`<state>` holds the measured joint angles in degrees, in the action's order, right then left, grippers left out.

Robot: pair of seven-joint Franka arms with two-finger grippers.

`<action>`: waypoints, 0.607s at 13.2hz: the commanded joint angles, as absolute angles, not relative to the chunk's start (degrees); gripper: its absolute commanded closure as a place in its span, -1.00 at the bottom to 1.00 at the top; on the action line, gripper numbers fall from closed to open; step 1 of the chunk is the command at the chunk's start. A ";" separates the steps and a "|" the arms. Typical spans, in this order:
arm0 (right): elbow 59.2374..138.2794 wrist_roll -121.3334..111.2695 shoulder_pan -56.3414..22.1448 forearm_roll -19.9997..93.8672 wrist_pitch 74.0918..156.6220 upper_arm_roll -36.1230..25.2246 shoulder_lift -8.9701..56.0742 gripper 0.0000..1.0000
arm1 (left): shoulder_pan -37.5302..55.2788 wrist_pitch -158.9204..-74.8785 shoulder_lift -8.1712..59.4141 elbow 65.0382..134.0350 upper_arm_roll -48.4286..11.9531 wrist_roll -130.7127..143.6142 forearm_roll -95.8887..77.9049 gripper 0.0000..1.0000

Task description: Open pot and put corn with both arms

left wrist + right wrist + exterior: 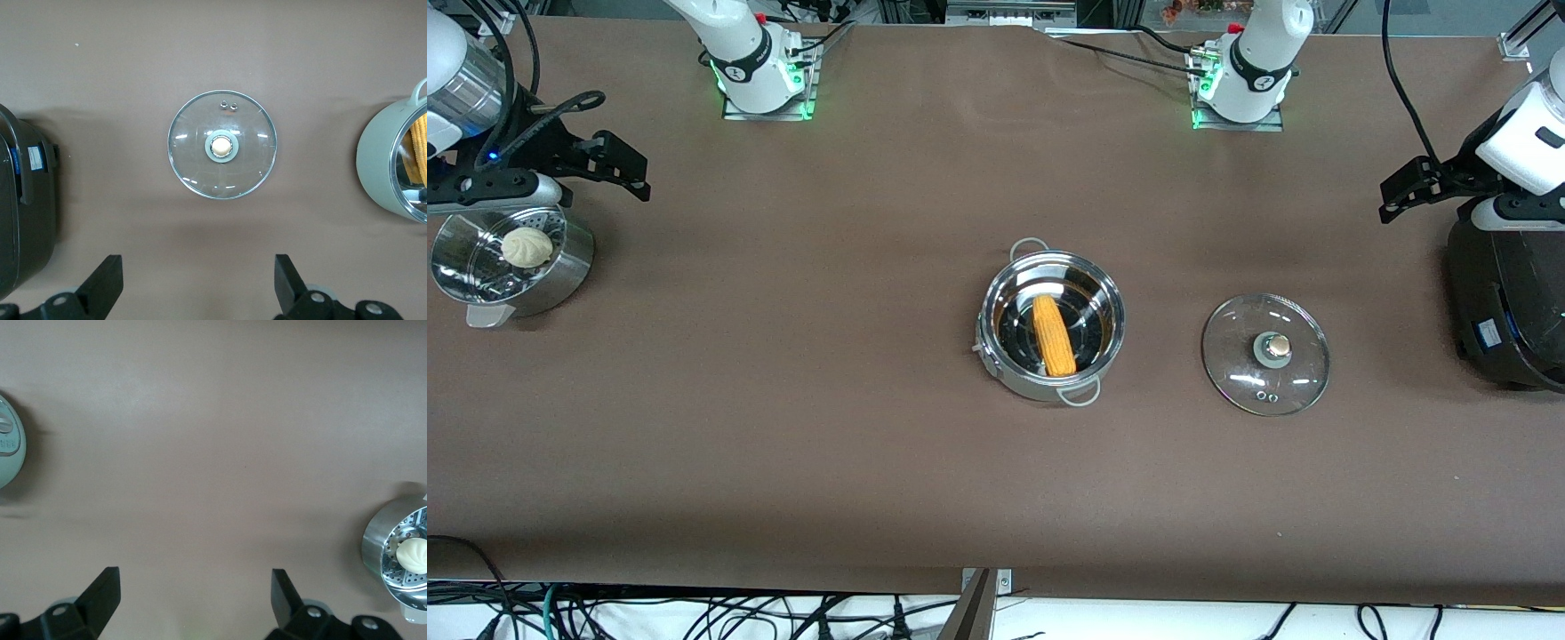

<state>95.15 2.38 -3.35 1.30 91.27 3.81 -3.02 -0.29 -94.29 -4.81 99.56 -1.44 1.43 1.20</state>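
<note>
The steel pot (998, 300) stands uncovered at the table's middle, and the yellow-orange corn (1053, 335) lies inside it. Its glass lid (1265, 354) with the brass knob lies flat on the table beside the pot, toward the left arm's end. My left gripper (1409, 191) is open and empty, up over the table next to the black appliance. In the left wrist view its gripper (199, 287) looks down on the lid (222, 145), with the pot (380, 167) and corn (419, 150) at the frame's edge. My right gripper (624, 167) is open and empty by the steamer basket; it also shows in the right wrist view (195, 600).
A perforated steel steamer basket (580, 258) holding a white bun (527, 246) stands at the right arm's end; the basket also shows in the right wrist view (373, 550). A big black appliance (1507, 302) stands at the left arm's end. Brown cloth covers the table.
</note>
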 commanded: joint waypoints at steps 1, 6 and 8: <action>96.50 1.41 -2.02 1.67 91.85 4.57 -3.96 -1.00 | -0.70 -93.96 -5.27 99.84 -1.32 0.18 -0.35 -1.00; 96.33 1.32 -2.02 1.50 91.32 4.48 -3.87 -1.00 | -0.70 -93.96 -5.27 99.84 -1.41 0.18 -0.35 -1.00; 96.24 1.32 -2.02 1.49 91.32 4.48 -3.87 -1.00 | -0.70 -93.96 -5.27 99.84 -1.41 0.18 -0.35 -1.00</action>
